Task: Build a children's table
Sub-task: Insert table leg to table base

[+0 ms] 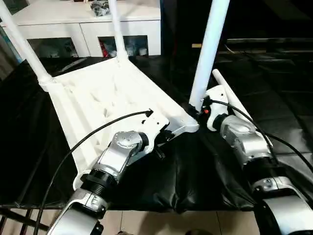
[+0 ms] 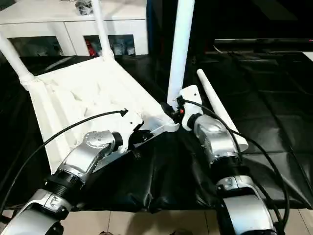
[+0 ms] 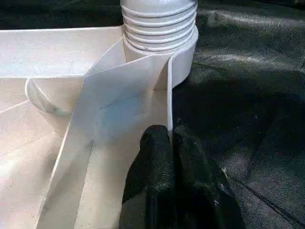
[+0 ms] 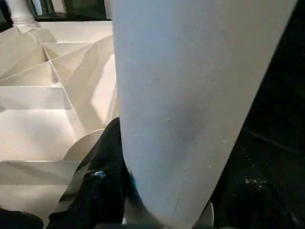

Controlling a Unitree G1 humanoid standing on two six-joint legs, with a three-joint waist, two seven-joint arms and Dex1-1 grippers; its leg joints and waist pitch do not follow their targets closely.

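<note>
I see the tabletop (image 1: 105, 95) lying ribs-up on the black-covered counter (image 1: 205, 171). My left end effector (image 3: 170, 143) is clenched at its near rim; my right end effector (image 1: 199, 111) is grasping the upright leg (image 1: 209, 49) in the near corner socket.

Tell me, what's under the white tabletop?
A black sheet lies under the upside-down tabletop and spreads out around it. Whatever is beneath the sheet, and the part right under the tabletop, is covered, so I can't see it.
</note>
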